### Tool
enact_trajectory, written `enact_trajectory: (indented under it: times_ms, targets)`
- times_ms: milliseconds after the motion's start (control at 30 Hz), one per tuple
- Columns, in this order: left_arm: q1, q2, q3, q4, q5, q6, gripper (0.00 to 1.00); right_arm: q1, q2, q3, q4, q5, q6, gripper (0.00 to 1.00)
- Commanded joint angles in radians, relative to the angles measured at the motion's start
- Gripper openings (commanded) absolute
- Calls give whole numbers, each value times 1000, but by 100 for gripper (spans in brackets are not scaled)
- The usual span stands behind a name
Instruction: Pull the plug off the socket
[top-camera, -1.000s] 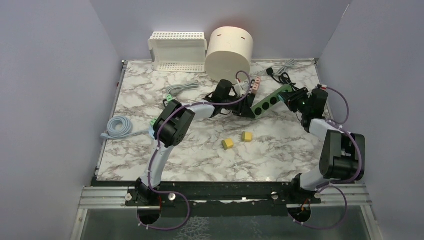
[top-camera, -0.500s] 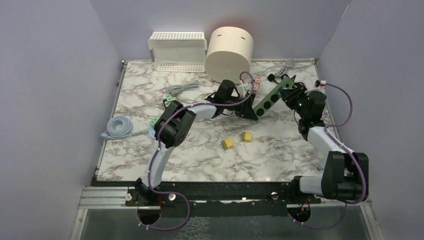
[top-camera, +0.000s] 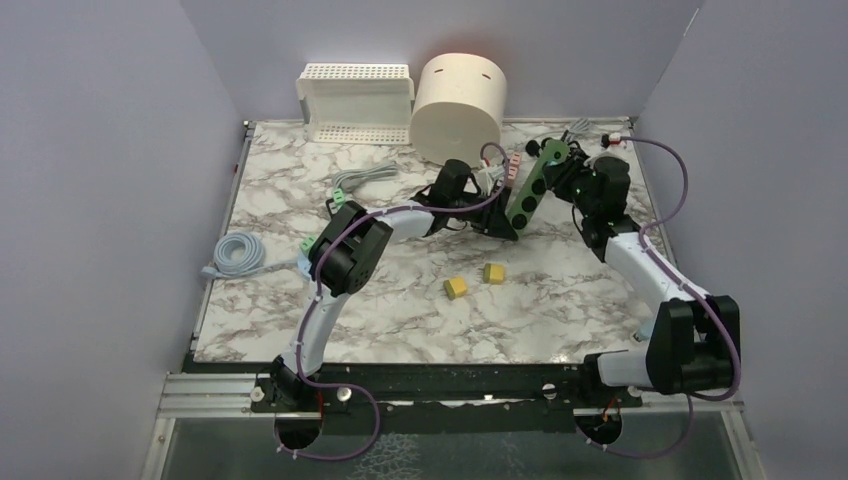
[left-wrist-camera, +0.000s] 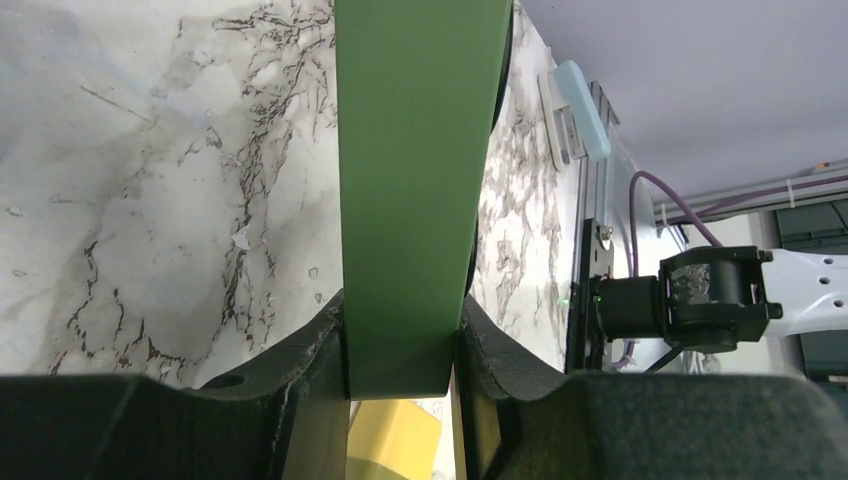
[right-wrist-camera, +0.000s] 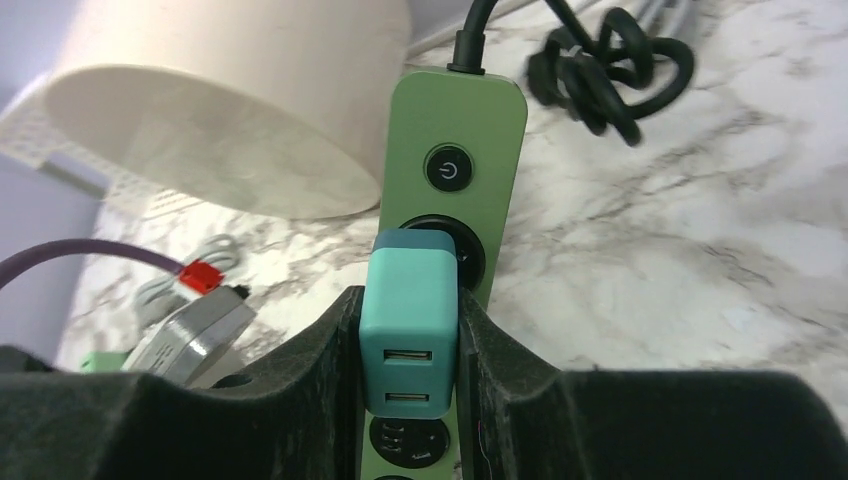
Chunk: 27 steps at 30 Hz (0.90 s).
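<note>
A green power strip (top-camera: 533, 185) stands tilted, its far end lifted toward the back right. My left gripper (top-camera: 503, 224) is shut on its near end; the strip's narrow green side (left-wrist-camera: 410, 180) fills the left wrist view between the fingers. A teal USB plug (right-wrist-camera: 408, 330) sits in the socket just below the power button (right-wrist-camera: 447, 168). My right gripper (top-camera: 572, 182) is shut on the plug, its fingers (right-wrist-camera: 330, 380) pressed against both sides. The strip's black cord (right-wrist-camera: 600, 60) coils behind it.
A cream cylinder (top-camera: 459, 106) and a white basket (top-camera: 356, 100) stand at the back. Two yellow blocks (top-camera: 474, 280) lie on the marble in the middle. A coiled blue cable (top-camera: 236, 253) lies at the left, grey cables (top-camera: 358, 180) beside the left arm.
The right gripper has moved left and back with the plug; the strip's far end has swung up and left, now steeply tilted. The left gripper has stayed on the near end.
</note>
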Motion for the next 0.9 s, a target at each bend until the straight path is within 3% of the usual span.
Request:
enact_trajectory:
  times_ms: [0,100,200,333,433,533,633,733,800,867]
  targets:
    - [9,-30,74,121,-86,-96,0,74,-24,50,-405,285,-116,1]
    - [9,-27,84,121,-84,-100,0,73,-46,38,-370,170,-176,1]
    - [9,-21,97,121,-81,-104,0,72,-93,-58,-180,-257,-235,1]
    - [9,-15,113,121,-77,-112,0,72,-20,-150,188,-800,-32,1]
    - [9,-18,116,121,-71,-112,0,71,65,-175,409,-920,119,1]
    - [10,-26,108,120,-69,-107,0,89,26,-92,82,-714,-75,1]
    - [11,-28,101,120,-70,-102,0,128,-34,-8,-220,-235,-227,1]
    - [10,-20,112,120,-73,-109,0,130,-83,24,-388,184,-221,1]
    - [10,-13,123,120,-70,-113,0,129,-120,19,-405,252,-241,1]
    - [10,-9,136,120,-68,-114,0,130,-161,0,-387,170,-276,1]
